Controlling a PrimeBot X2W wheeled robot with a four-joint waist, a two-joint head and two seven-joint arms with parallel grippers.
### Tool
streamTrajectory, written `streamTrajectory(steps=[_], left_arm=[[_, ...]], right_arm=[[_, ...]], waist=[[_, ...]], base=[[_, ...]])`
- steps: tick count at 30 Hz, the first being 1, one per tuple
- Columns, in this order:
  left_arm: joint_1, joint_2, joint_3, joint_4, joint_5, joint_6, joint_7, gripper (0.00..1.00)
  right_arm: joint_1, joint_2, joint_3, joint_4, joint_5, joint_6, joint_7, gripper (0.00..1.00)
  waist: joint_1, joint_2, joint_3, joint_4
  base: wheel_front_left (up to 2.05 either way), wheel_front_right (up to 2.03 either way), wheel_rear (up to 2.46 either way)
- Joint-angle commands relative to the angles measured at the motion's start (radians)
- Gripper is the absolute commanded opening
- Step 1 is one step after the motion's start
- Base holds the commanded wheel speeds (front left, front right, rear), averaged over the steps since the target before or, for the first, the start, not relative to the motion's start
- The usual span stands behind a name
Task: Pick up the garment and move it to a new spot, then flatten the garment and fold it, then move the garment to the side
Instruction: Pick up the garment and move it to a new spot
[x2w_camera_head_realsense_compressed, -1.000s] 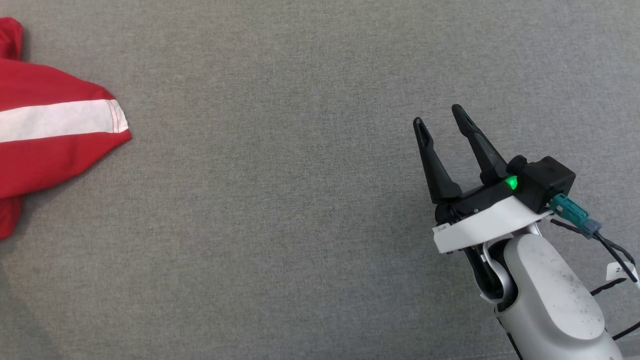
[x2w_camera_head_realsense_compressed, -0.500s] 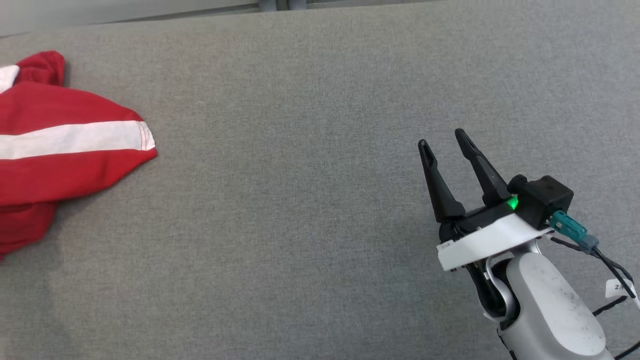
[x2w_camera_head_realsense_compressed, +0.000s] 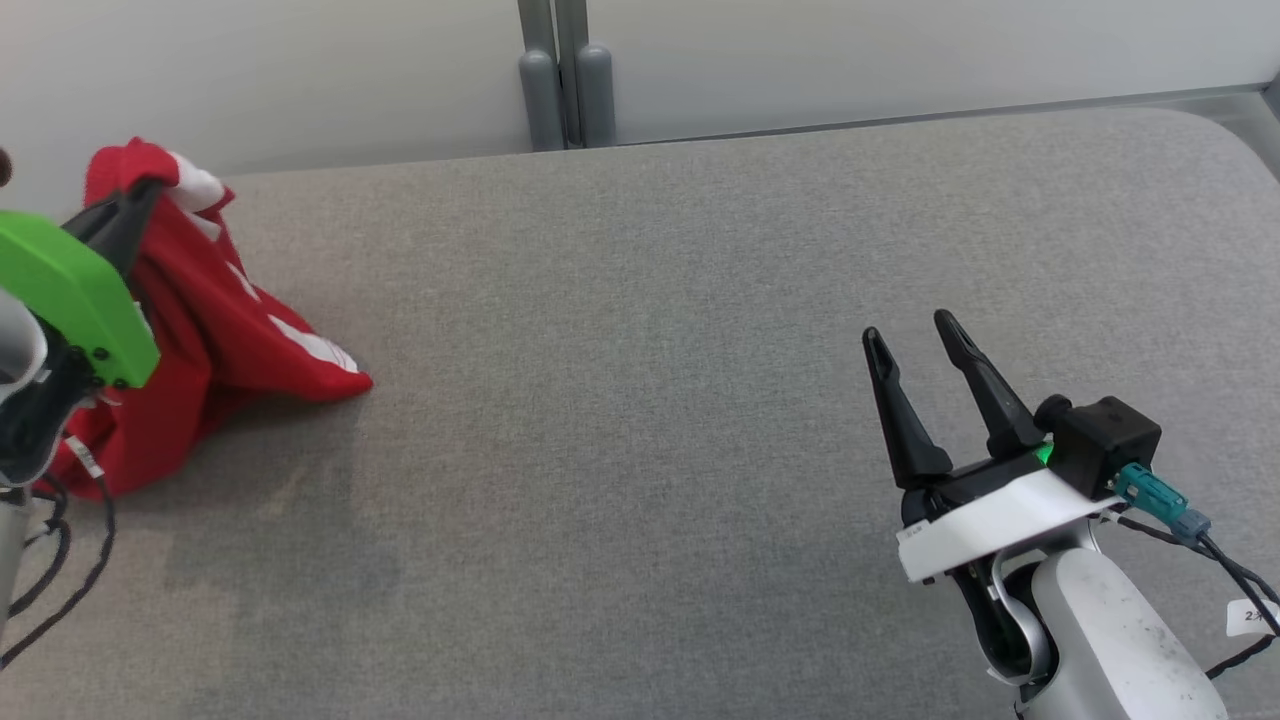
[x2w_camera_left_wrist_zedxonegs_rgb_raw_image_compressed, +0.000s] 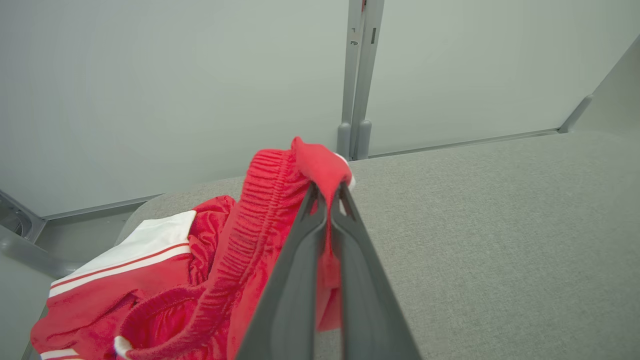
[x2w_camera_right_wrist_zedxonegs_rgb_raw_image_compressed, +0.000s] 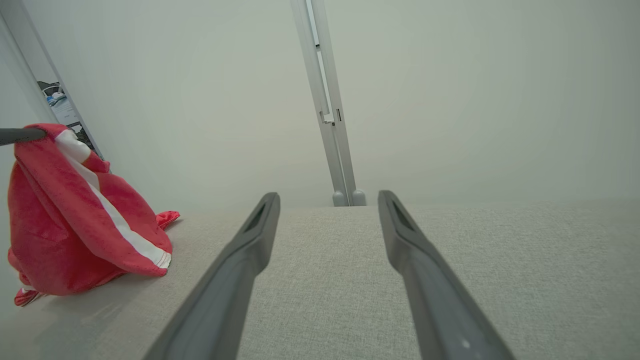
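Near: right tool (x2w_camera_head_realsense_compressed: 908, 328), long dark fingers spread, nothing between them, hovers over the grey fabric-covered tabletop (x2w_camera_head_realsense_compressed: 620, 430), nearer than the grey metal wall post (x2w_camera_head_realsense_compressed: 557, 80) and to its right.

Further, left of the post: left tool (x2w_camera_left_wrist_zedxonegs_rgb_raw_image_compressed: 328, 194) clamped on the ribbed waistband of the red fabric garment with white stripes (x2w_camera_head_realsense_compressed: 240, 330). Garment top is raised, lower part rests on the tabletop.

Judgement: pick-up in hand. Lift until the hem clears before carrying; the thin pinch could slip.

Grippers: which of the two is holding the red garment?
The left gripper, shut on the garment at its waistband; the right gripper stands open and empty.
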Motion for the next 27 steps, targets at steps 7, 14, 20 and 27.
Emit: streamTrajectory(steps=[7, 14, 20, 27], left_arm=[[0.015, -0.099, -0.015, -0.251, -0.061, 0.060, 0.045, 0.00], [0.092, -0.218, -0.005, -0.435, -0.114, 0.165, 0.003, 0.00], [0.323, -0.281, 0.000, -0.398, -0.079, 0.209, -0.181, 0.00], [0.523, -0.347, 0.016, -0.152, -0.039, 0.191, -0.444, 0.00]], right_arm=[[0.033, -0.015, -0.038, -0.011, -0.018, 0.000, -0.003, 1.00], [0.042, -0.003, -0.094, -0.039, -0.030, 0.000, -0.003, 1.00], [0.054, 0.018, -0.102, -0.042, -0.034, 0.000, -0.003, 1.00], [0.057, 0.013, -0.103, -0.033, -0.028, 0.000, -0.003, 1.00]], waist=[[0.0000, 0.0000, -0.043, -0.060], [0.0000, 0.0000, -0.017, -0.069], [0.0000, 0.0000, 0.014, -0.077], [0.0000, 0.0000, 0.032, -0.077]], base=[[0.00, 0.00, 0.00], [0.00, 0.00, 0.00], [0.00, 0.00, 0.00], [0.00, 0.00, 0.00]])
